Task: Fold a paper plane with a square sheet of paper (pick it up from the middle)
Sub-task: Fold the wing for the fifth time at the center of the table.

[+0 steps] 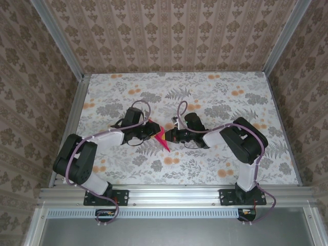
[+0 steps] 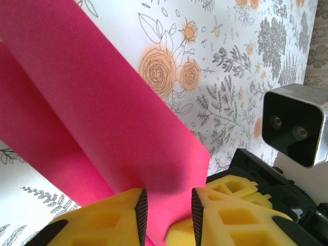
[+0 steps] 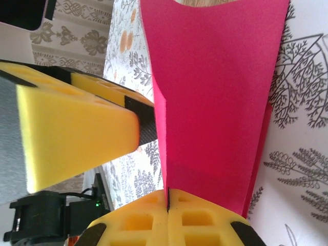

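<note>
Yellow fingers of my right gripper sit at the bottom of its wrist view, pressed together and clamped on the lower edge of the pink paper, which rises from them as a creased strip of two layers. The left wrist view gives what that angle cannot: the left gripper stands with its jaws apart, a clear gap between the black pads, and the paper runs down into that gap unpinched. Behind it there I see the right wrist's camera. From the right wrist, one broad left finger stands just beside the paper's fold; whether it touches I cannot tell. From overhead, the paper is a small pink point held over the tabletop near its middle, a little toward the near edge, between the two grippers, which meet nose to nose. Both arms are bent, the left arm with its elbow out toward the left edge, the right arm toward the right edge, forearms reaching inward.
</note>
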Robot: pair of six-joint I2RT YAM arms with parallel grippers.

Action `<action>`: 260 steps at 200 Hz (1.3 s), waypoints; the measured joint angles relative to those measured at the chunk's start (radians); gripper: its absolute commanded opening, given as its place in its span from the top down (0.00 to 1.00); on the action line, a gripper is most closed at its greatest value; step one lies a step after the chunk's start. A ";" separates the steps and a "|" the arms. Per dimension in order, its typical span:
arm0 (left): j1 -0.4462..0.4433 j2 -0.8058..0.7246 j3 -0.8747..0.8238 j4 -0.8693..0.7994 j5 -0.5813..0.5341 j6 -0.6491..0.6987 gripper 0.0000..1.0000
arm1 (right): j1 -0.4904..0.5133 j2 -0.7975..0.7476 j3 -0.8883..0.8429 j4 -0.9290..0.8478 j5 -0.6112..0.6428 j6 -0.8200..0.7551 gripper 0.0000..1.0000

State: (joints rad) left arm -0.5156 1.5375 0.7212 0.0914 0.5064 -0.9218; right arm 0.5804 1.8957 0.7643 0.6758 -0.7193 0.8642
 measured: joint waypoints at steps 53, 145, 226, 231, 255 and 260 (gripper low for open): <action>0.000 0.000 -0.031 0.044 0.016 0.011 0.69 | 0.000 0.058 -0.003 0.037 -0.027 0.074 0.95; -0.008 0.000 -0.039 0.073 0.022 0.031 0.70 | 0.000 0.116 -0.008 0.078 -0.072 0.117 0.93; -0.014 0.028 -0.039 0.069 0.014 0.048 0.75 | 0.000 0.129 -0.008 0.084 -0.086 0.127 0.90; -0.014 0.032 -0.039 0.069 0.013 0.049 0.75 | 0.000 0.129 -0.008 0.084 -0.086 0.127 0.90; -0.014 0.044 -0.039 0.064 0.001 0.052 0.77 | 0.000 0.129 -0.007 0.084 -0.089 0.127 0.89; -0.014 0.046 -0.039 0.064 -0.004 0.052 0.78 | 0.000 0.129 -0.006 0.084 -0.090 0.127 0.89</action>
State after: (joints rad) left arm -0.5297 1.5837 0.6819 0.1555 0.5022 -0.8696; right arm 0.5804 2.0247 0.7578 0.7597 -0.8089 0.9916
